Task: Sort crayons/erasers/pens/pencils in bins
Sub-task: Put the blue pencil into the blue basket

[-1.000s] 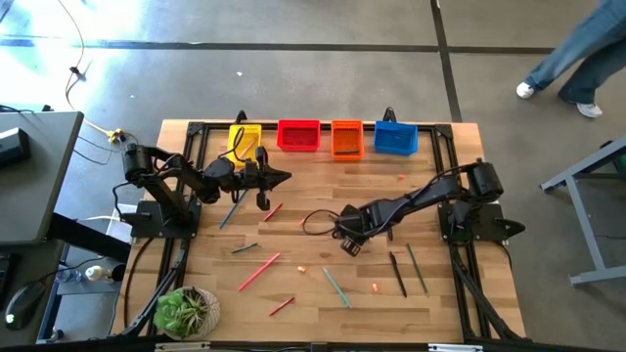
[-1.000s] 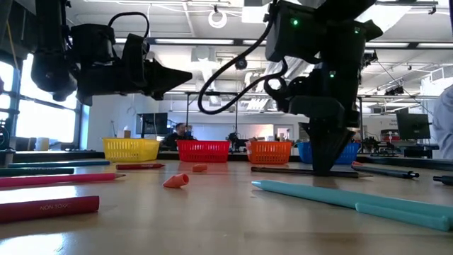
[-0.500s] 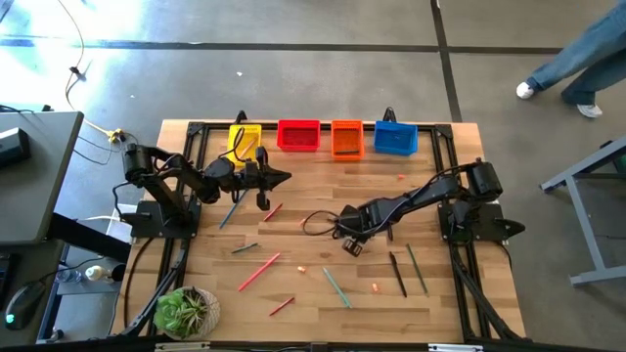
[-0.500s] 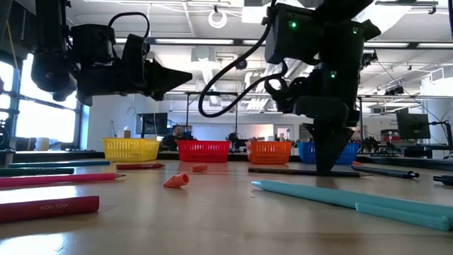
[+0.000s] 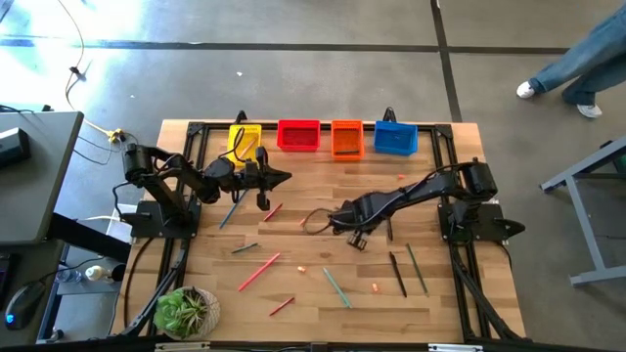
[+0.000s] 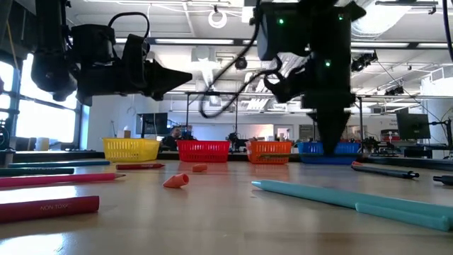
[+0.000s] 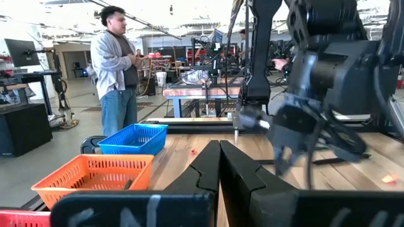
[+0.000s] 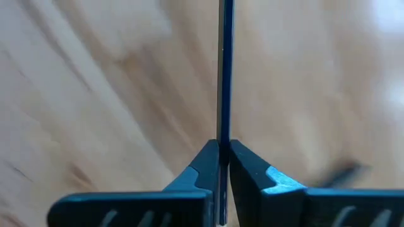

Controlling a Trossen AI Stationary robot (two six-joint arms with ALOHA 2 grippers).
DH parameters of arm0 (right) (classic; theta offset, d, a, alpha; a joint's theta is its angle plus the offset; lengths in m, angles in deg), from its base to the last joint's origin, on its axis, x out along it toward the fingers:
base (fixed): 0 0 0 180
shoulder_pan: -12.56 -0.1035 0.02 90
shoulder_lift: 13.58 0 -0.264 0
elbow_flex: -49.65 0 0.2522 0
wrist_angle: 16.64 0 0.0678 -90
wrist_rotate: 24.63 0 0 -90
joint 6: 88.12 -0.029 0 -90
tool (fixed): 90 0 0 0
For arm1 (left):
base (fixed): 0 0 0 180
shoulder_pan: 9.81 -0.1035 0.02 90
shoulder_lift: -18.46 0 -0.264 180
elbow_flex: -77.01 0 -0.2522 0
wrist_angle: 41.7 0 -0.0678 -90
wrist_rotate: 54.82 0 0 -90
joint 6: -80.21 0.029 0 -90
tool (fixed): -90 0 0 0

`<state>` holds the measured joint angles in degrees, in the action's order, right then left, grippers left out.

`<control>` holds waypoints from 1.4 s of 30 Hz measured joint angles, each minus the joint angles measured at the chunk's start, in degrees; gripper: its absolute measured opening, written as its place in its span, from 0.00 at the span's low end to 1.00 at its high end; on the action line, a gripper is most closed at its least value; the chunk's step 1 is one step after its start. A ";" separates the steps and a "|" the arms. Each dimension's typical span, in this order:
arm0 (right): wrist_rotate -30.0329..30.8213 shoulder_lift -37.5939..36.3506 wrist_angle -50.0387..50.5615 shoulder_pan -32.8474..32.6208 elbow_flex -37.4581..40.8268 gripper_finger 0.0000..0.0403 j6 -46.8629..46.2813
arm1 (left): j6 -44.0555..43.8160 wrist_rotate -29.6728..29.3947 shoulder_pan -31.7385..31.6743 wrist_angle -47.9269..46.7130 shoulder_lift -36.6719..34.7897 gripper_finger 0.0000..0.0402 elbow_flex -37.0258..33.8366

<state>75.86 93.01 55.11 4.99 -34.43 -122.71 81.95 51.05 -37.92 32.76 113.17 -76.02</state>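
Note:
My right gripper (image 5: 353,235) hangs over the middle of the table, pointing down, shut on a thin dark stick (image 8: 225,69). In the low view its fingertips (image 6: 333,147) are clear of the tabletop. My left gripper (image 5: 285,177) is shut and hovers level near the yellow bin (image 5: 245,138). The red bin (image 5: 298,135), orange bin (image 5: 346,138) and blue bin (image 5: 395,137) stand beside it along the far edge. Red sticks (image 5: 258,271), a teal stick (image 5: 336,286), dark and green sticks (image 5: 397,274) and small orange erasers (image 5: 375,287) lie flat on the table. My right gripper pinches the thin dark stick (image 8: 224,135) between its two fingers, coming from above. The fingers lie across the stick, which runs straight out past them. The stick is lifted clear of the table. Which part along its length is held stays hidden.
A potted plant (image 5: 186,311) stands at the near left corner. Black frame rails (image 5: 445,156) run along the table's sides. A loose cable (image 5: 315,221) loops beside my right gripper. A person (image 7: 117,63) stands beyond the table, at the far right.
My right gripper has shut on the dark stick that lay on the table under it. It has then risen and shifted slightly toward the far edge, turning a little. The stick no longer lies on the table in the low view.

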 joint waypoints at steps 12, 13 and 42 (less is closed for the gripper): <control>18.03 0.00 23.06 7.28 -16.31 0.03 11.45 | 0.00 0.00 -0.01 -0.15 0.00 0.00 0.00; 19.72 -0.01 24.36 8.70 -17.16 0.03 13.21 | -0.02 0.00 -0.01 -0.15 0.00 0.00 0.00; 10.29 -16.55 -9.45 58.03 9.60 0.03 58.99 | 0.63 1.51 -0.03 -0.98 0.00 0.00 -0.02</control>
<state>86.15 76.46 45.65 63.03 -24.84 -63.71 82.58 52.57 -37.95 31.78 113.17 -76.04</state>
